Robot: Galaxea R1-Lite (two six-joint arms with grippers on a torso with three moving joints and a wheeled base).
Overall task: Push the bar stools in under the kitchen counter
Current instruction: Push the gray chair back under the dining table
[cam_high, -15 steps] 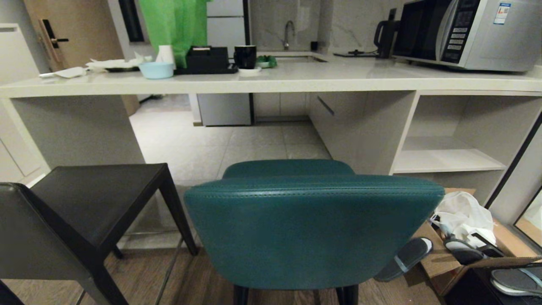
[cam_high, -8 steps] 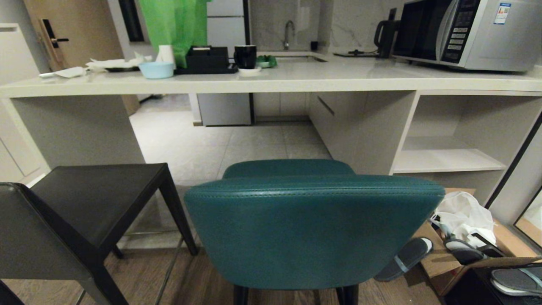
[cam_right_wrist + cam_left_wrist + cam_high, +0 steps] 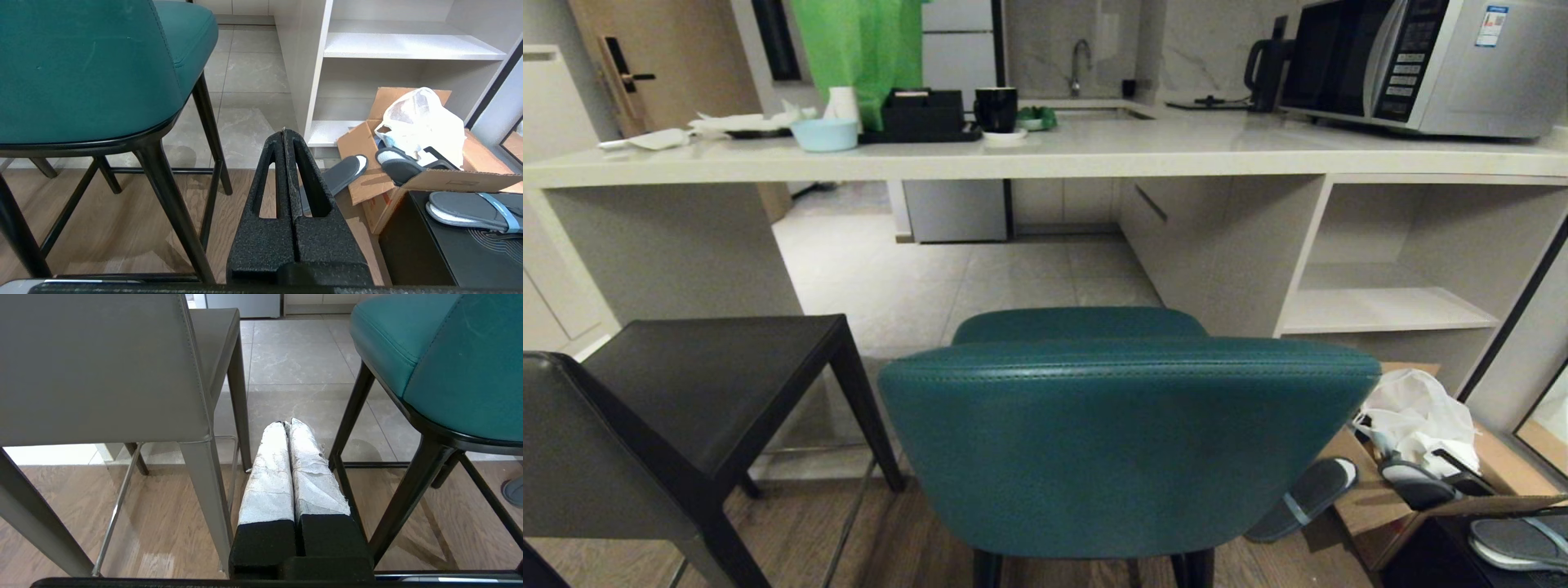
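The teal bar stool point(image 3: 1127, 445) stands straight ahead, its curved back toward me and its seat short of the kitchen counter point(image 3: 1045, 155). The dark grey square-backed bar stool point(image 3: 678, 408) stands to its left, also out from the counter. My left gripper point(image 3: 286, 424) hangs low between the two stools, shut with nothing in it, its white-wrapped fingers pressed together. The grey stool point(image 3: 102, 367) and the teal stool point(image 3: 449, 363) flank it. My right gripper point(image 3: 284, 131) is shut and empty, low beside the teal stool point(image 3: 90, 69) on its right. Neither gripper appears in the head view.
On the counter sit a microwave point(image 3: 1429, 61), kettle, black mug point(image 3: 996, 109), blue bowl point(image 3: 824, 135) and a tray. Open shelf cubbies point(image 3: 1405, 269) fill the counter's right end. A cardboard box point(image 3: 408, 163) with slippers and a plastic bag lies on the floor at the right.
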